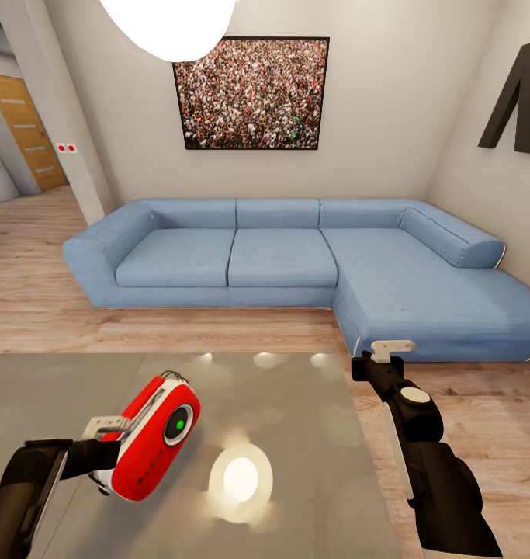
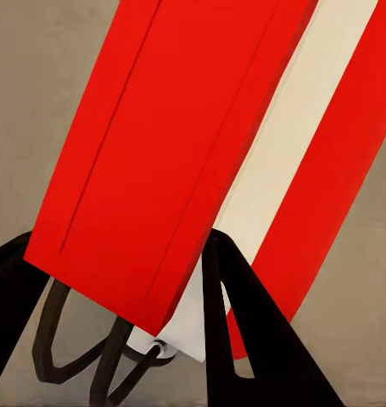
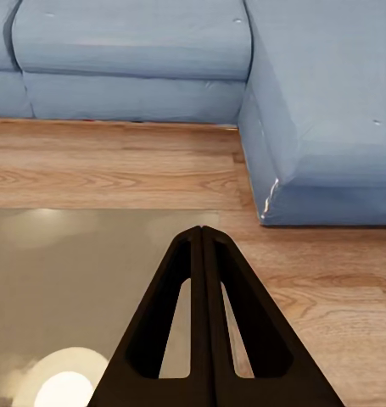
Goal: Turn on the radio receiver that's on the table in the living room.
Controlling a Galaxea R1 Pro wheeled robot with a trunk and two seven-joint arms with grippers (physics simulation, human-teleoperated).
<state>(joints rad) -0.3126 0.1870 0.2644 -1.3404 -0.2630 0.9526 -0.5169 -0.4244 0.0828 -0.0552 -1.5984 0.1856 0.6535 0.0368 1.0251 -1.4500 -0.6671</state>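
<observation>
My left gripper [image 1: 102, 429] is nearest the cam, low at the near-left of the head view, w/ the radio receiver [image 1: 152, 439] right at its tips. In the left wrist view the dark fingers [image 2: 243, 331] sit either side of the radio's lower end [image 2: 171, 161], so I read it as clamped on the radio, though the actual contact is partly hidden. The radio's long axis runs diagonal, tilting up and away from the gripper; the dial w/ its green centre [image 1: 178, 425] faces the right-arm side and a bit upward. It looks lifted or tipped off the counter [image 1: 296, 435], can't tell if the bottom edge touches.

Right gripper [image 1: 392, 351] hangs well apart, beyond the counter's far-right corner, fingers [image 3: 205, 331] pressed together w/ nothing between. Left arm is clearly the nearer one; I judge the right would have to come across toward the dial face to press anything.

Counter top is glossy grey, mirroring a ceiling light [image 1: 240, 477] just beside the radio. Beyond it: wood floor [image 1: 47, 303], blue L-shaped sofa [image 1: 280, 260], crowd picture [image 1: 251, 93], beige walls.
</observation>
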